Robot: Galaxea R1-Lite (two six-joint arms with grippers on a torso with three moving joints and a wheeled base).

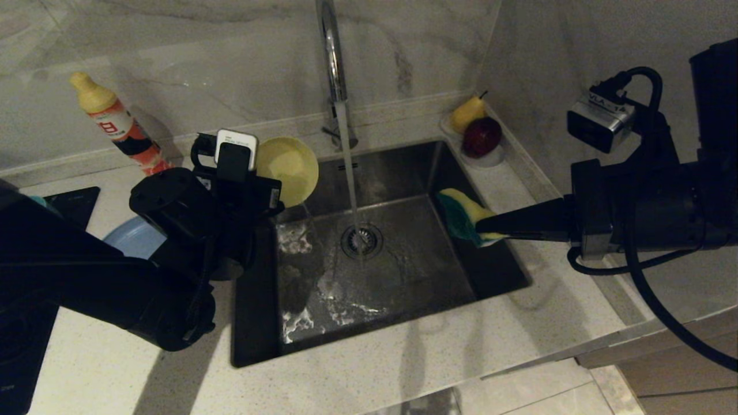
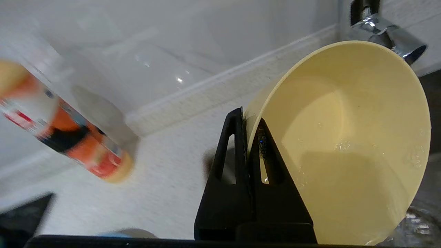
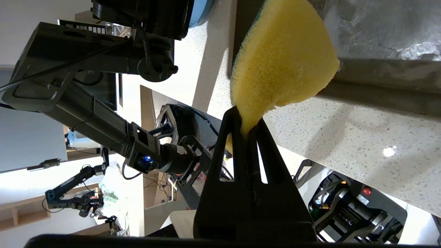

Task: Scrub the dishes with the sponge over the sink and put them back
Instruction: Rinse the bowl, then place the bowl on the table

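Your right claw (image 3: 248, 120) is pinched tight on a corner of the yellow sponge (image 3: 282, 58), which hangs above the speckled desk (image 3: 361, 137) edge beside the sink (image 3: 386, 31); your left arm (image 3: 103, 117) reaches across behind.

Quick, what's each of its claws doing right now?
Left gripper: shut on the rim of the yellow bowl.
Right gripper: shut on the sponge.

Grey-veined marble walls (image 1: 219, 52) meet in a corner above a pale speckled stone counter (image 1: 403, 357), dimly lit.
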